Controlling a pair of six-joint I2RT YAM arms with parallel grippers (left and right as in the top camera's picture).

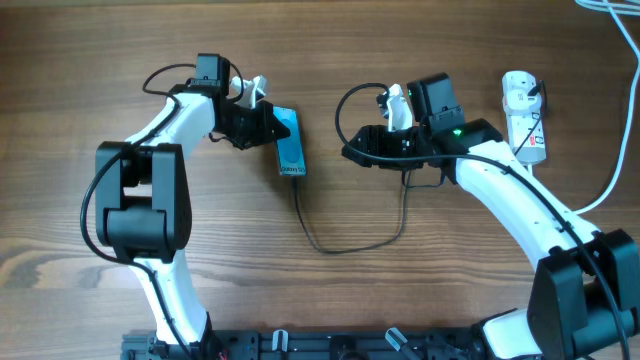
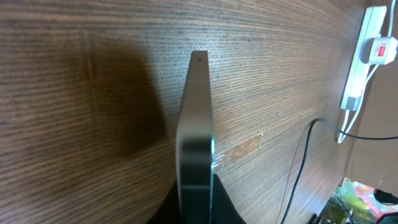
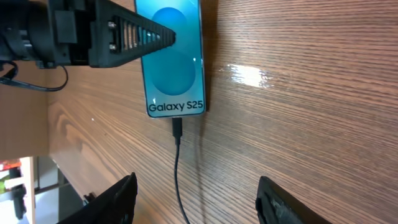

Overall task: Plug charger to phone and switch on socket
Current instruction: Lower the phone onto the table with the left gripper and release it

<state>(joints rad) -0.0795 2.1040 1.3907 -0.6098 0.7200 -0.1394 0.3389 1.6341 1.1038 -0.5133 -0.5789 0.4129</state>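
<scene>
The phone (image 1: 291, 143) has a teal screen reading "Galaxy S25" (image 3: 174, 56) and is held at a tilt. My left gripper (image 1: 262, 128) is shut on the phone. The charger (image 1: 340, 242), a thin black cable, runs from the phone's lower end in a curve across the table; its plug tip (image 3: 177, 127) sits in the phone's port. My right gripper (image 3: 196, 199) is open and empty, its fingers either side of the cable, a short way from the phone. The socket (image 1: 524, 115), a white strip with red markings, lies at the far right and also shows in the left wrist view (image 2: 367, 53).
A thick white cable (image 1: 625, 110) runs down the right edge of the table past the socket. Both arms' bases stand at the front edge. Bare wooden table (image 1: 420, 290) lies between the arms.
</scene>
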